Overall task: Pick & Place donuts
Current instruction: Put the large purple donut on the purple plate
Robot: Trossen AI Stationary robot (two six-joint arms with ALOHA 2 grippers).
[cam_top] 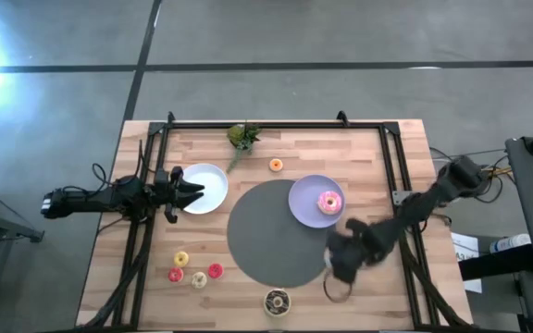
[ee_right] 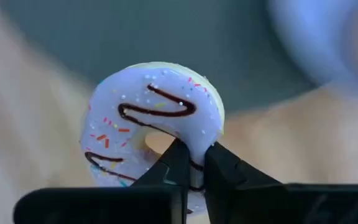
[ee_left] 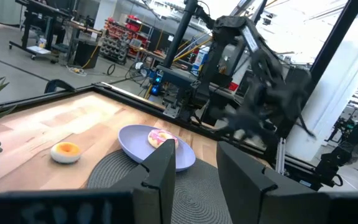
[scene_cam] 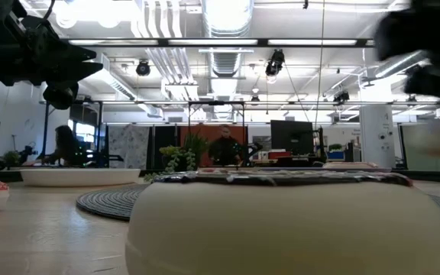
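My right gripper [cam_top: 339, 273] hovers near the table's near right edge, shut on the white sprinkled donut [ee_right: 154, 118], which carries dark drizzle lines. A pink donut [cam_top: 329, 202] lies on the lavender plate [cam_top: 303, 194]. The dark brown donut [cam_top: 277, 301] sits flat by the near edge and fills the low view's foreground [scene_cam: 289, 221]. Several tiny donuts [cam_top: 192, 270] lie near left, and an orange one [cam_top: 276, 165] lies farther back. My left gripper [cam_top: 188, 190] waits open over the white plate [cam_top: 209, 188]. My right gripper pinches the sprinkled donut's ring [ee_right: 197, 140] at one spot. One finger [ee_right: 176, 158] reaches into the hole and the other finger [ee_right: 222, 165] lies on the outer rim. The donut is held roughly level at the fingertips, its frosted face toward the wrist camera.
A dark grey round mat [cam_top: 266, 240] covers the table's middle, partly under the lavender plate. A small green plant [cam_top: 241, 137] stands at the far edge. A black frame [cam_top: 276, 125] runs along the far side and both sides of the table. People show in the room beyond.
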